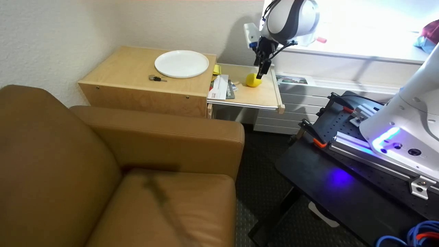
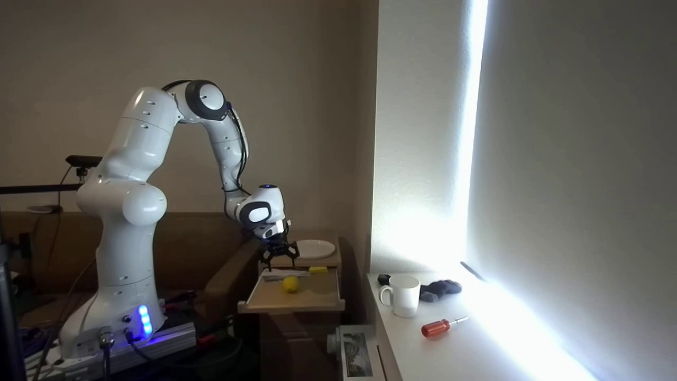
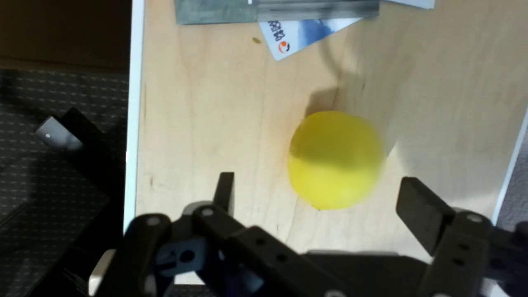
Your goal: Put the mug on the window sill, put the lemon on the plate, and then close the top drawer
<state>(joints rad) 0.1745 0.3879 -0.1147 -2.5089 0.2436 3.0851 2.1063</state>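
Jaws: my black 2-finger gripper points down over the drawer, its fingers spread wide, nothing in their grasp.
Lemon step: I judge I'm on 2 of 3, with the small round bright-yellow lemon not yet picked up.
Next move: I'd centre on it, since it sits slightly right of mid-gap in my wrist view, then lower and squeeze; it could roll if 1 finger touches early.
Lemon: loose on the floor of the pulled-out, shallow light-wood top drawer, apart from the flat papers and cards. Rounded, smooth-looking, partly shaded; too soft-focused for me to read the peel.
Plate: wide, round, flat and white plate, on the light-wood cabinet.
Mug: the small whitish mug stands upright on the long white window sill; I take step 1 as done.
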